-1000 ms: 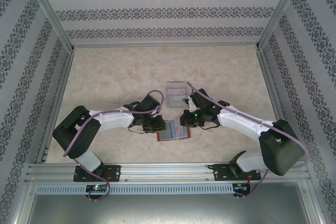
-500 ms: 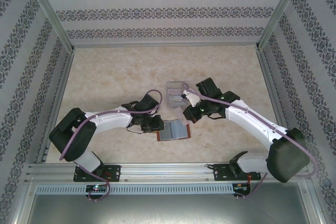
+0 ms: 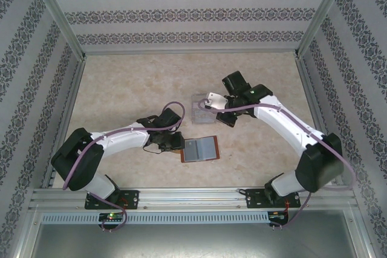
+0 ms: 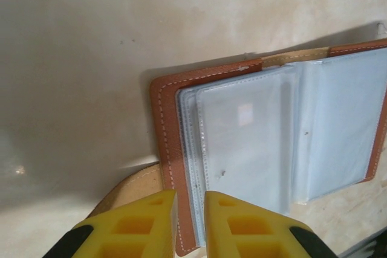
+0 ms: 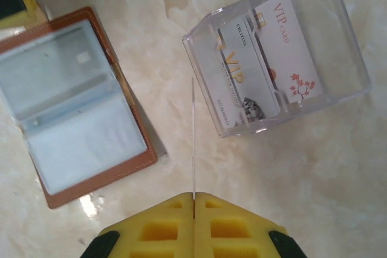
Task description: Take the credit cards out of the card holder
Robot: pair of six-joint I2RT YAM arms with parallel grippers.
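Observation:
The card holder point(image 3: 201, 148) lies open on the table, a reddish-brown case with pale blue-grey sleeves point(image 4: 272, 137) that look empty. My left gripper point(image 4: 190, 200) sits at its left edge point(image 3: 175, 143), with the brown cover and the sleeve edges below the parted yellow fingers. My right gripper point(image 5: 193, 197) is shut on a thin pale credit card point(image 5: 193, 143), seen edge-on in the right wrist view. In the top view that card point(image 3: 211, 98) hangs above the table, beside the clear stand. The right gripper point(image 3: 219, 103) is apart from the card holder point(image 5: 72, 107).
A clear acrylic stand point(image 5: 351, 64) sits behind the holder and has two pale VIP cards point(image 5: 239, 70) point(image 5: 284, 46) inside; in the top view the stand point(image 3: 201, 108) is just left of the right gripper. Metal rails and patterned walls bound the marble table.
My right arm has lifted away from the card holder and swung back toward the clear stand with the card in its grip. The left gripper has stayed at the holder's left edge.

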